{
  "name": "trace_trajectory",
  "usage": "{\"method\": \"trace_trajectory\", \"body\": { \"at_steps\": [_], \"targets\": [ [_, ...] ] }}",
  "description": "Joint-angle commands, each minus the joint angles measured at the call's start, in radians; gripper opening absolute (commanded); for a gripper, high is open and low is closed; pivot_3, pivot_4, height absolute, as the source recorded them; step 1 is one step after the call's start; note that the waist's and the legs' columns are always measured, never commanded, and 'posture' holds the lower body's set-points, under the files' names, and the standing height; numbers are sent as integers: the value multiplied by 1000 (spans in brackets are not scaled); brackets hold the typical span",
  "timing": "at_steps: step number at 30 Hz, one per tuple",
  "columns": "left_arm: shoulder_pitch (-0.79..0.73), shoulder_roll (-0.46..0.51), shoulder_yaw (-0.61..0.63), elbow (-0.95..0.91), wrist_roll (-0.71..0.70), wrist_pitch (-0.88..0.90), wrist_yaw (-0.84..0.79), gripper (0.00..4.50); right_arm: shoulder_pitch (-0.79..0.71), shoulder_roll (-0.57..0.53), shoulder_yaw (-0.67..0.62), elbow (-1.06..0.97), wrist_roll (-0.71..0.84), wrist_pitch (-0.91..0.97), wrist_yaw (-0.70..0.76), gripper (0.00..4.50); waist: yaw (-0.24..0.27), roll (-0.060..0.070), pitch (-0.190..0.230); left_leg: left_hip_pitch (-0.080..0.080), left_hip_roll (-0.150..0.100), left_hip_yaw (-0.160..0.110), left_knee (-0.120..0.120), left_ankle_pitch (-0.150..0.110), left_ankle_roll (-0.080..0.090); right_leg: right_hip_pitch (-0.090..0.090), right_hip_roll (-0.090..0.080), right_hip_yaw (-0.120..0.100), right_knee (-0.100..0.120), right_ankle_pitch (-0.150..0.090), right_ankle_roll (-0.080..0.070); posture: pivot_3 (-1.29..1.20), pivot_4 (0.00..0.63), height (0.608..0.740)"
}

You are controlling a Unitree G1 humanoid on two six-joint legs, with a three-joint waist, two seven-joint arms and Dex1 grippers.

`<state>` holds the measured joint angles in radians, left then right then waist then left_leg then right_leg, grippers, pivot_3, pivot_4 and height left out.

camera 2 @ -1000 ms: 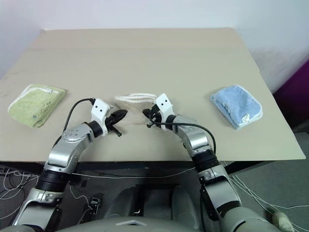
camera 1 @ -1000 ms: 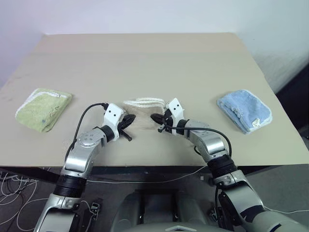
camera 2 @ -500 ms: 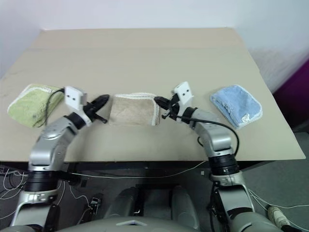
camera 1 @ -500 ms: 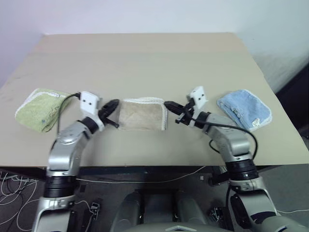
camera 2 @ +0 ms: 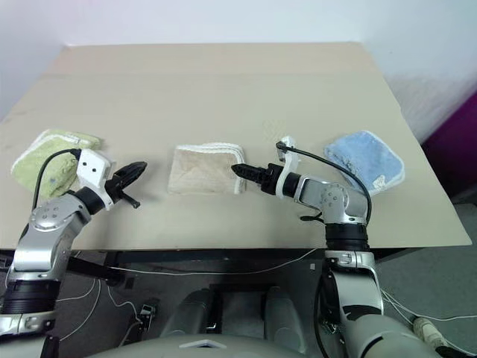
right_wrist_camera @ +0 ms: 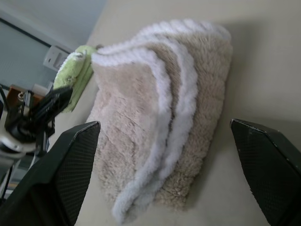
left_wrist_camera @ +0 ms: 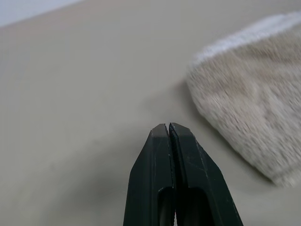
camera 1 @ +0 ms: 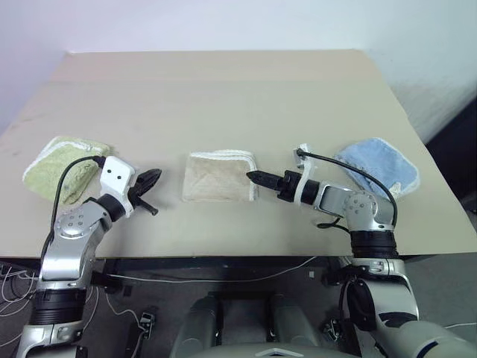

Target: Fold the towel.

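The towel (camera 1: 218,176), beige with a white corded hem, lies folded in a flat stack on the table's near middle, its layered hems at the right edge. My left gripper (camera 1: 153,177) hovers a short way to the towel's left, shut and empty. In the left wrist view its fingers (left_wrist_camera: 160,155) are pressed together, with the towel (left_wrist_camera: 249,108) ahead of them. My right gripper (camera 1: 253,177) points at the towel's right edge, just short of it. Its fingers (right_wrist_camera: 61,179) stand wide open around nothing, with the towel (right_wrist_camera: 160,122) in front.
A folded light-green towel (camera 1: 63,165) lies at the table's left edge, close behind my left wrist. A folded light-blue towel (camera 1: 376,170) lies at the right, beside my right forearm. The tan table (camera 1: 223,97) stretches bare toward the wall.
Both grippers have drawn apart from the towel's middle to its two sides, the left farther left. The right gripper has rolled and opened. The towel now lies uncovered.
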<state>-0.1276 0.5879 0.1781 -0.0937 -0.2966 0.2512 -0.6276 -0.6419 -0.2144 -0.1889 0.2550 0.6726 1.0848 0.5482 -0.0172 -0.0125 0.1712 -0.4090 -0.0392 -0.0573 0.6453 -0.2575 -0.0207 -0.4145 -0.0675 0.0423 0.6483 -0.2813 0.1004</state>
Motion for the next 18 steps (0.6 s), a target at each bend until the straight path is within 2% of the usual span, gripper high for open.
{"method": "trace_trajectory", "body": {
  "at_steps": [1, 9, 17, 18],
  "targets": [
    [24, 10, 20, -69, -22, -2, -18, 76, -30, 16, 13, 11, 8, 9, 3, 4466, 0, 0, 0, 0, 0, 0, 0, 0, 0, 0, 0, 0, 0, 0, 0, 0, 150, 740],
    [30, 6, 14, -74, -16, 1, -21, 76, -73, 85, 82, 75, -22, 2, -6, 4466, -6, 0, 0, 0, 0, 0, -1, 0, 0, -1, 1, 0, 0, 0, 0, 0, 150, 740],
    [32, 2, 12, -76, -13, -5, -18, 76, -125, 147, 65, 186, -50, -37, -19, 4466, -32, 0, -1, 0, 1, 1, -2, 0, 0, -2, 2, 1, 1, 0, 0, 0, 150, 740],
    [35, 2, 14, -78, -13, -5, -17, 76, -123, 148, 57, 187, -46, -33, -21, 4304, -32, 0, -1, 0, 2, 1, -2, 0, 0, -3, 2, 1, 2, 0, 0, 0, 150, 740]
  ]
}}
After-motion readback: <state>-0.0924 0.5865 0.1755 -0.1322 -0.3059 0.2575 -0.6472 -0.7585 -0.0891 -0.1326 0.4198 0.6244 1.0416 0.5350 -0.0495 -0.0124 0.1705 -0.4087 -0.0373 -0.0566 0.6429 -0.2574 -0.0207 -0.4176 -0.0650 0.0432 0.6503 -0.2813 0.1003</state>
